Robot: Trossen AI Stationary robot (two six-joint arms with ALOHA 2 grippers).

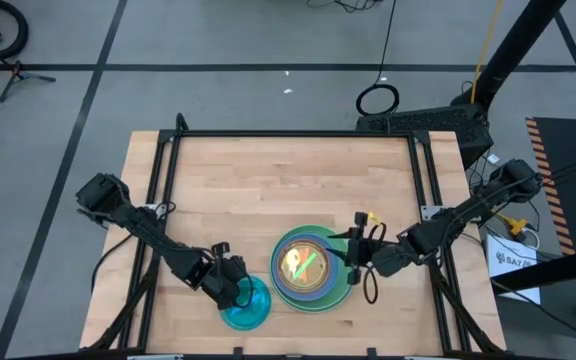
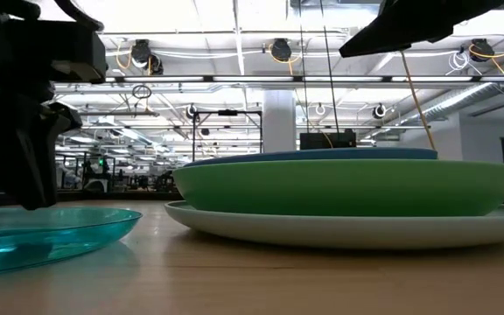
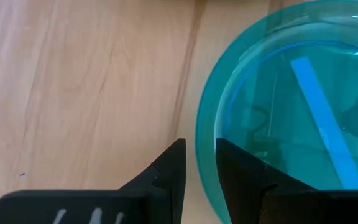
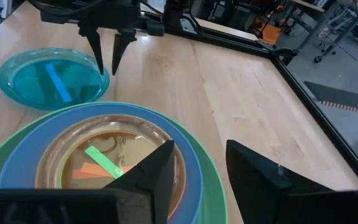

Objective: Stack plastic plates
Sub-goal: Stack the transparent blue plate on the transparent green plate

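Translucent cyan plate [image 1: 245,304] lies on the wooden table [image 1: 268,180] near its front edge, just beside the stack of plates [image 1: 310,268]. The left gripper [image 3: 199,163] has its parted fingers astride that plate's rim, one inside and one outside, perhaps not yet pinching it. The right gripper [image 4: 199,163] hangs unclenched, empty, above the stack's green plate [image 4: 213,186].

The counter [image 1: 268,190] is pale butcher-block wood with a black metal frame [image 1: 298,133] along its far edge and both sides. Beyond its far right corner, a coiled black cable [image 1: 377,99] lies on the grey floor [image 1: 218,40], which is crossed by dark tape lines. A yellow-and-black hazard strip [image 1: 553,180] runs past the right edge.
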